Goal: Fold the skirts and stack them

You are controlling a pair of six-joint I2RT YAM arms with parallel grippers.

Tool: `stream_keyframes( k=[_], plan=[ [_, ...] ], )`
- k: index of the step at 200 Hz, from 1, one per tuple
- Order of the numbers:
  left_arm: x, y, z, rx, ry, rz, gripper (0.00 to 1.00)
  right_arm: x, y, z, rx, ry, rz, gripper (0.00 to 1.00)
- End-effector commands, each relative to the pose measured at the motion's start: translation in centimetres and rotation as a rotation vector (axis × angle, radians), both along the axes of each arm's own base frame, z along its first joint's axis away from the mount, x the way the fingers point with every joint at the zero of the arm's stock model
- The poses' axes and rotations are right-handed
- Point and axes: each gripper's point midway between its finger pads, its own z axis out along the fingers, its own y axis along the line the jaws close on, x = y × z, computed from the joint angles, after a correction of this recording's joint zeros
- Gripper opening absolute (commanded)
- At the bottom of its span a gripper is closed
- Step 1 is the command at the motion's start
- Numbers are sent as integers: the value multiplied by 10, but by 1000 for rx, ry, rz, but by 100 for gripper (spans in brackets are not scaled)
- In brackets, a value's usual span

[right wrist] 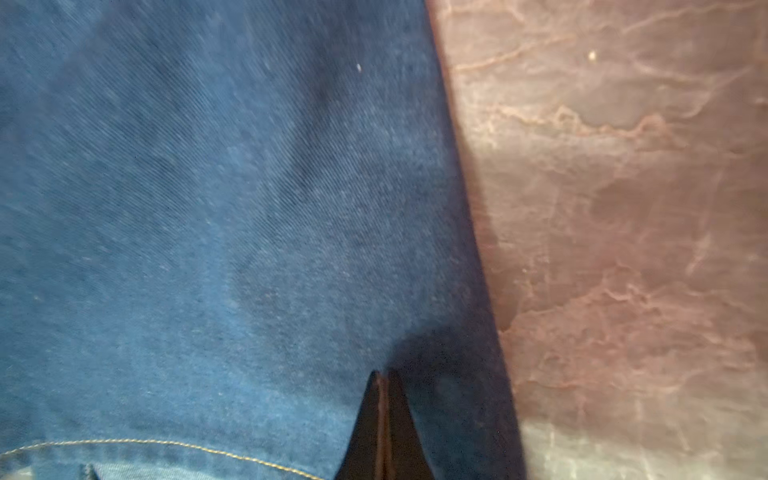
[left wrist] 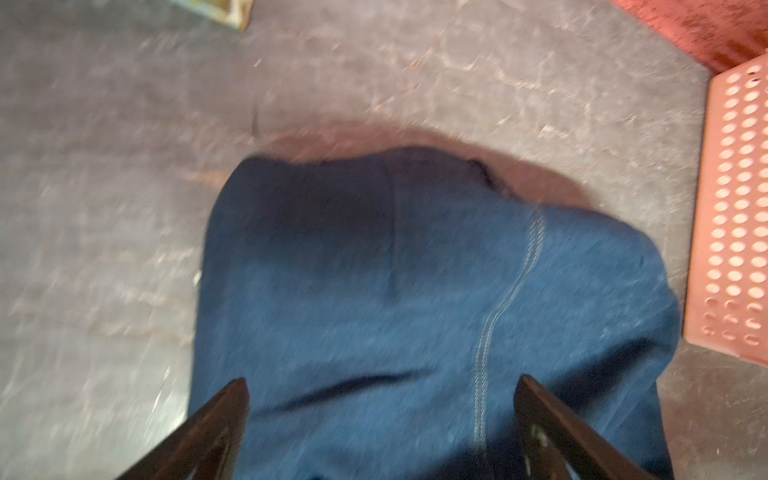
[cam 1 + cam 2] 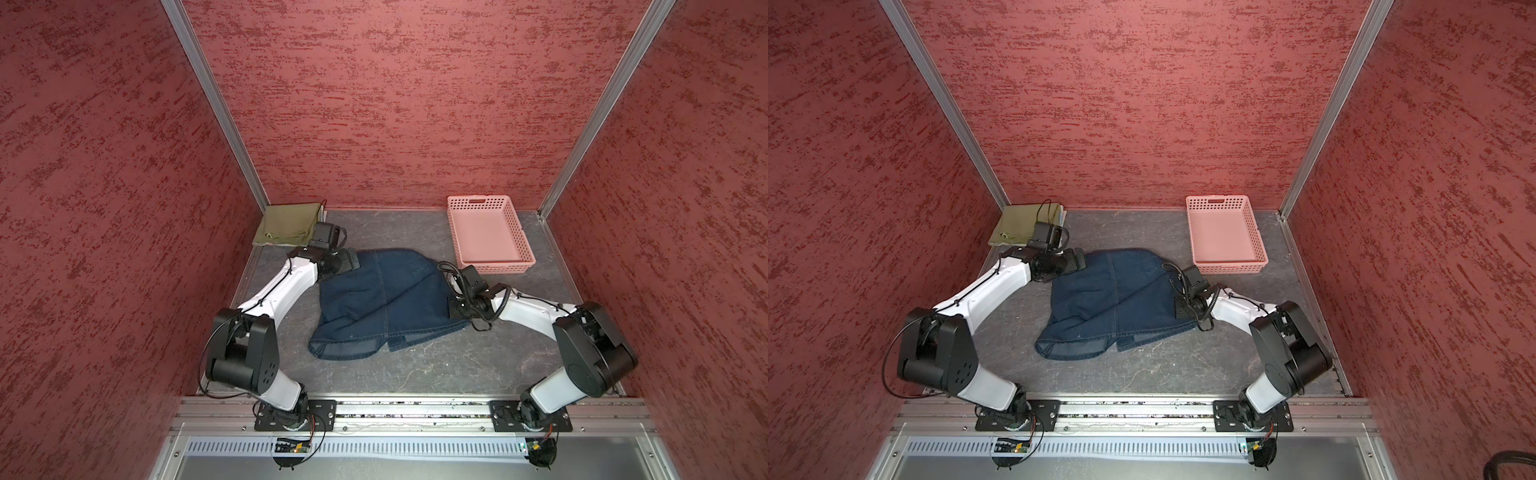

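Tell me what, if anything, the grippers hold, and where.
Nothing visibly. The left gripper is open above the denim skirt; the right gripper is shut near its edge, no cloth between the jaws.

The left arm (image 3: 286,286) and right arm (image 3: 528,311) have glossy white link shells between blocky black joint housings, and each stands on a black base plate (image 3: 324,415) with screws at its corners. Black cables (image 3: 466,293) run along the links, with a coiled cable (image 3: 502,302) at the right wrist and a boxy black camera (image 3: 328,232) on each. The left gripper (image 2: 383,378) and right gripper (image 1: 384,372) end in black tapering fingers (image 2: 216,428).
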Motion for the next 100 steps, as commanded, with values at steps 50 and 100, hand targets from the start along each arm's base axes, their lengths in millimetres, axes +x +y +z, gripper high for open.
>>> stream_keyframes(
  k=[50,100],
  plan=[
    [50,-13,-43,104,34,-128,100,11,-8,2,-47,-44,-33,0],
    [33,-6,-99,141,192,-121,93,17,-8,26,-24,-104,-48,55]
  ],
)
